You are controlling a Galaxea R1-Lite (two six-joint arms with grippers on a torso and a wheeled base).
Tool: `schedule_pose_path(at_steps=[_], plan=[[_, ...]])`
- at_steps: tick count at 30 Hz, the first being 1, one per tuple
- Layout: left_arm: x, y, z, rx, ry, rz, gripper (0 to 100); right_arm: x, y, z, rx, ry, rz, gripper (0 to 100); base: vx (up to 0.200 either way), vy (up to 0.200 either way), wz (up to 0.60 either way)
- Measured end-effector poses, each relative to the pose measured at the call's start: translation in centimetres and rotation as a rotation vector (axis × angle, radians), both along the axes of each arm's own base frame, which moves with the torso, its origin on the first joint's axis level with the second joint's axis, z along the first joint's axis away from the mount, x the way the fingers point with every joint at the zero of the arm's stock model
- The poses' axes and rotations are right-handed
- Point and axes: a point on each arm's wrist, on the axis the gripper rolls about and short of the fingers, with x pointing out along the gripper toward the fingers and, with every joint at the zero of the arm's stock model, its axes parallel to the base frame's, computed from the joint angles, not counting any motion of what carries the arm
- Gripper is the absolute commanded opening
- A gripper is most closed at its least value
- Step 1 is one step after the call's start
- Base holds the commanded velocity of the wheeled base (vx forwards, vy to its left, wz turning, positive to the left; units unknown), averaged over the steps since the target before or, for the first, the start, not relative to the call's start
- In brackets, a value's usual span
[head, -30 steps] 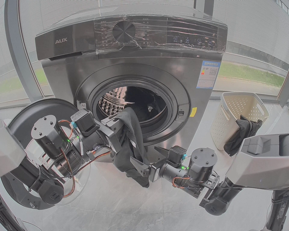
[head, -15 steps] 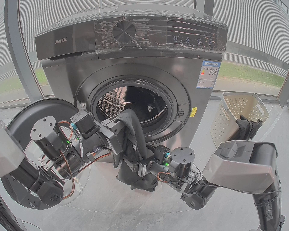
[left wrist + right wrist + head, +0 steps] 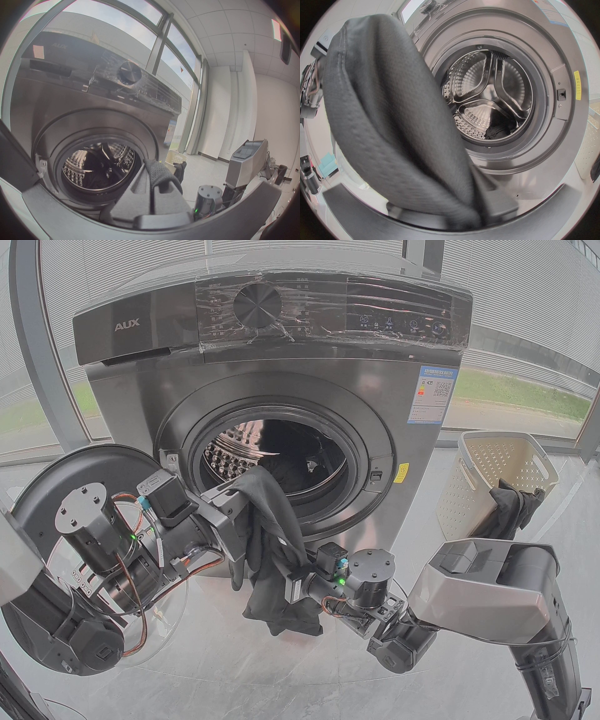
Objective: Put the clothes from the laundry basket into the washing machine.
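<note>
Dark grey knit garment (image 3: 275,552) hangs in front of the silver front-loading washing machine (image 3: 375,396), approx 7 o'clock of the round steel drum (image 3: 487,90). Its top is level w/ the opening's lip and the rest droops toward the floor. Left gripper (image 3: 232,501) is clamped on the top fold, cloth pinched btwn its fingers. Right gripper (image 3: 286,580) sits low in the hanging part, at 5 o'clock from the left one. Cloth wraps it, and it's partly open.

Handling (judgement): light, limp, no stiffness. It trails and prob snags on the lip. Best hold = bunched handful near the top, plus support under the tail.

Containers: drum holds one dark crumpled item (image 3: 498,126) at 6 o'clock on its floor, w/ plenty of room. White perforated plastic laundry basket (image 3: 500,435) stands at 3 o'clock of the machine, one dark cloth (image 3: 509,512) draped over its near rim.
</note>
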Motion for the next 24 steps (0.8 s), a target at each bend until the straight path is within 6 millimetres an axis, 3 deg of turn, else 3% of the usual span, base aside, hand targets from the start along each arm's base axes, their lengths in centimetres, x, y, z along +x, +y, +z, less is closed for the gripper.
schedule_pose_path(at_steps=[6,13,20,21,24], plan=[[0.0,1.1,-1.1,0.027,0.061,0.06,0,0.9,-0.9,0.5,0.005,-0.006,-0.043,0,0.0,0.0,0.0],[0.0,3.2,-3.4,0.083,0.154,0.13,0,2.7,-3.1,2.8,0.039,-0.045,-0.125,0,0.0,0.0,0.0],[-0.2,3.6,-6.6,0.15,0.25,0.134,0,2.6,-3.2,5.6,0.082,-0.094,-0.127,0,0.0,0.0,0.0],[-0.3,3.6,-7.0,0.157,0.26,0.13,100,2.5,-3.1,5.9,0.084,-0.096,-0.124,0,0.0,0.0,0.0],[-0.5,3.4,-7.8,0.176,0.29,0.11,100,2.3,-3.0,6.5,0.089,-0.101,-0.119,0,0.0,0.0,0.0]])
